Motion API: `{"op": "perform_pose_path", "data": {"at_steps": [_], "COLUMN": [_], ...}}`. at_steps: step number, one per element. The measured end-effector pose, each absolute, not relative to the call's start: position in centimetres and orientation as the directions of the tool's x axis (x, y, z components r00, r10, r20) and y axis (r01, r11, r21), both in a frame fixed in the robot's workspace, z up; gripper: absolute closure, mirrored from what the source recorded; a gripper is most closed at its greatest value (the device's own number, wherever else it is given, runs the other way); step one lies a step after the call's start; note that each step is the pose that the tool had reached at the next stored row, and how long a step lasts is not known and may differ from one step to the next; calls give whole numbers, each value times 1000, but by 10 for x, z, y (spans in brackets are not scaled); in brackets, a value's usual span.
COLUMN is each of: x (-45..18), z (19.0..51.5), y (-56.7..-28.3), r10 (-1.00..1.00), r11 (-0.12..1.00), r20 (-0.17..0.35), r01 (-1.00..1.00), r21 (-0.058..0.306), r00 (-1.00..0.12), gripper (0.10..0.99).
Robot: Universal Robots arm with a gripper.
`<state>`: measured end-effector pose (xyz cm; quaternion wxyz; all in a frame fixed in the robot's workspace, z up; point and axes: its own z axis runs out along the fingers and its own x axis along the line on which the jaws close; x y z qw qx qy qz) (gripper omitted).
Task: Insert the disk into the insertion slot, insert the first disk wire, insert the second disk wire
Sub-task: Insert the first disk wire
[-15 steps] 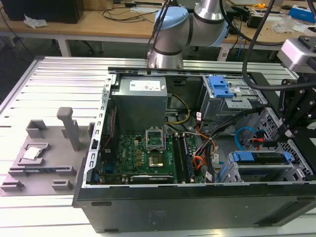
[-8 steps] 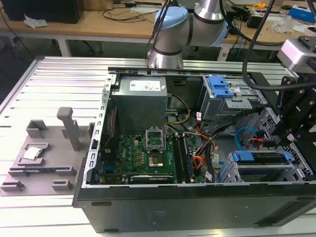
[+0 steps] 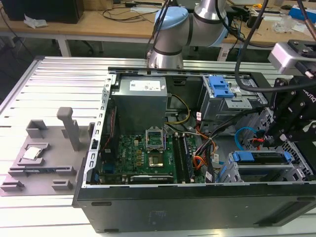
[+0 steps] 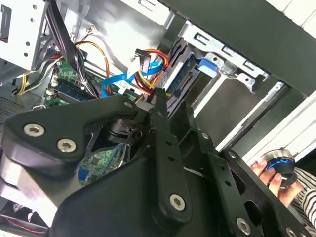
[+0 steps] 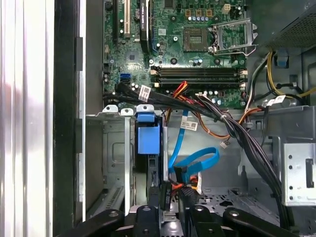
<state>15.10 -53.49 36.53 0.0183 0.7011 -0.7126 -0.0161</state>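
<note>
The flat silver-grey disk in its bright blue plastic caddy sits home in the insertion slot, the light-grey perforated sheet-metal bay at the near corner of the open black computer case, on the exterior view's right. Step one looks done! Now the wires: in the first wrist view the black gripper hangs at the disk's connector end, fingers drawn narrow and, by my reading, not yet pinching the small black plug just beyond their tips. The flat blue data cable and the red, orange and yellow wire bundle both end right there (which one feeds that plug, I cannot tell). Neither wire looks seated in the disk, so two steps seem left.
</note>
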Motion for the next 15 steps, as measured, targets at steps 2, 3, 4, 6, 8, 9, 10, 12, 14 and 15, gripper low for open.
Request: {"op": "perform_pose_path", "data": {"at_steps": [2,3,4,6,8,9,10,12,14,15], "x": [151,150,150,150,150,150,150,150,150,150], "z": [363,361,359,358,358,358,358,358,357,357], "y": [-535,-535,-535,-535,-535,-535,-535,-535,-536,-538], "r10": [-1000,-1000,-1000,-1000,-1000,-1000,-1000,-1000,-1000,-1000], "r11": [16,16,16,16,16,16,16,16,17,17], "r20": [4,4,4,6,7,7,7,8,8,8], "r01": [-999,-999,-999,-999,-999,-999,-999,-999,-999,-999], "r21": [49,49,49,48,48,48,48,48,48,48], "r00": [-16,-16,-16,-16,-16,-16,-16,-16,-16,-16], "gripper": [784,784,784,784,784,800,867,922,922,922]}}
